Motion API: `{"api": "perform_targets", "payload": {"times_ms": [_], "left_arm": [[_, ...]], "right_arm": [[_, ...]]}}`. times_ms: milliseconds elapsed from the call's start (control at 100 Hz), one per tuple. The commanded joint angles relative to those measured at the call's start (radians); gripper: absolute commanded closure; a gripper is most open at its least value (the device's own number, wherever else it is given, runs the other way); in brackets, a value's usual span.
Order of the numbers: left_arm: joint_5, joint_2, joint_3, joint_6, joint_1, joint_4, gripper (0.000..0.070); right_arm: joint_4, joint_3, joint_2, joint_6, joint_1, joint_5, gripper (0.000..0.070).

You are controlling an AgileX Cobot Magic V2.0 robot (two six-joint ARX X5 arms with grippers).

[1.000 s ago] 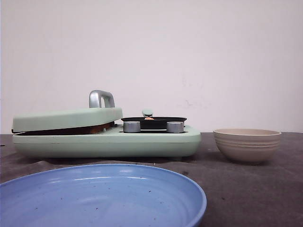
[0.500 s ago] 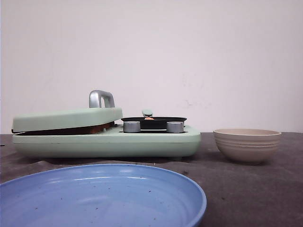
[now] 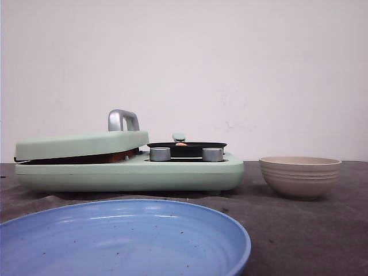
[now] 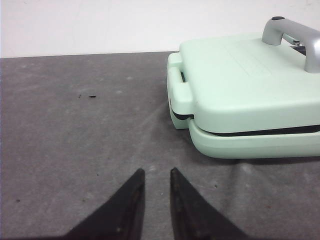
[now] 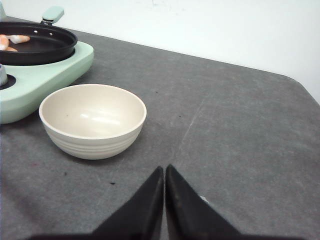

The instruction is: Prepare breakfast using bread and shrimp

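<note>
The shrimp (image 5: 14, 39) are small orange-pink and white pieces in the black pan (image 5: 47, 47) on the mint-green cooker (image 3: 172, 169). One piece peeks over the pan rim in the front view (image 3: 181, 143). The cooker's lid (image 3: 80, 144) lies almost shut, and a brown edge (image 3: 86, 157) shows in the gap under it; the bread is otherwise hidden. My left gripper (image 4: 157, 171) is slightly open and empty, low over the grey mat, a short way from the cooker's lid end (image 4: 240, 85). My right gripper (image 5: 164, 169) is shut and empty, near the beige bowl (image 5: 92, 120).
A large blue plate (image 3: 190, 230) lies nearest the camera in the front view. The empty beige bowl (image 3: 300, 175) stands right of the cooker. The lid has a silver handle (image 3: 123, 119), and two silver knobs (image 3: 160, 153) sit on the cooker. The mat's far edge meets a white wall.
</note>
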Motion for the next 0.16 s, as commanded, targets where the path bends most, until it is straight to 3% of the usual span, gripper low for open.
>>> {"api": "perform_targets", "payload": {"times_ms": [0, 150], "left_arm": [[0.003, -0.001, -0.016, -0.002, 0.001, -0.009, 0.0661], [0.003, -0.001, -0.016, -0.002, 0.001, -0.009, 0.0661]], "right_arm": [[0.014, -0.005, 0.0, 0.01, 0.002, -0.002, 0.07], [0.014, -0.005, 0.0, 0.01, 0.002, -0.002, 0.07]]}}
